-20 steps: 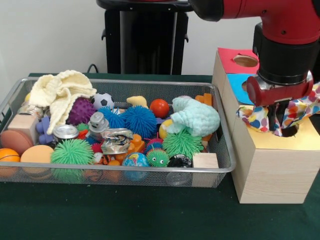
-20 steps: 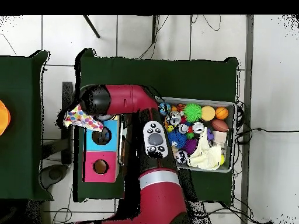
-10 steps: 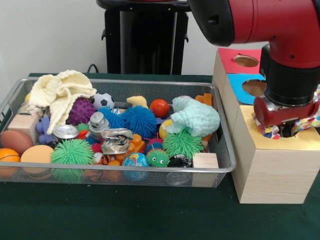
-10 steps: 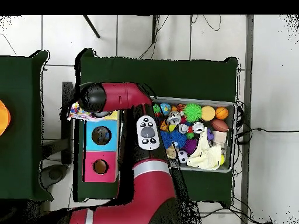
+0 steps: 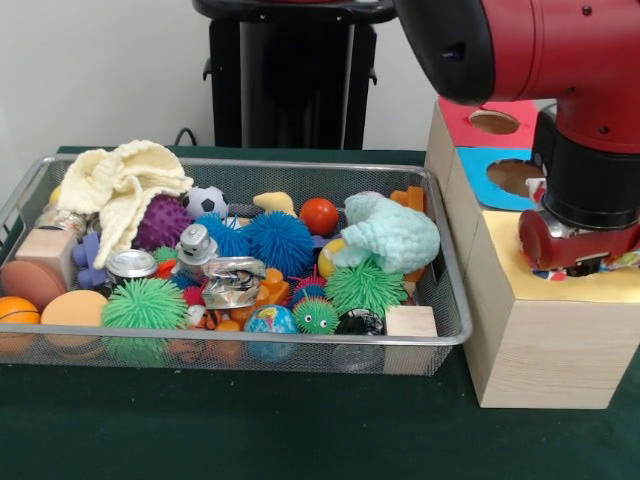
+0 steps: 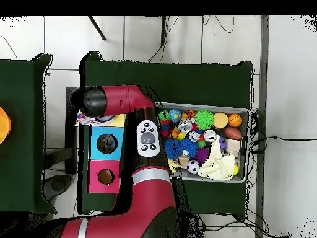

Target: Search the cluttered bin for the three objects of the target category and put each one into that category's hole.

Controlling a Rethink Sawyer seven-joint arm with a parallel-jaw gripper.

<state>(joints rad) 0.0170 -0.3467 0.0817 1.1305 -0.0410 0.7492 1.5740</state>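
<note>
1. Spotted, many-coloured fabric, draped wide over the wooden box's yellow section 1 second ago, now nearly gone down its hole; only a scrap showing beside the gripper.
2. Means 1 soft item almost posted; cream knitted cloth and mint knitted cloth lying in the wire mesh bin.
3. Red and black arm lowered, wrist vertical, gripper buried at the hole; fingers hidden, clenched or released cannot tell.

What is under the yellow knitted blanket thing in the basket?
The cream knitted cloth lies over a purple spiky ball and a wooden block, whose edges peek out. Whatever else sits beneath its middle is covered.
</note>
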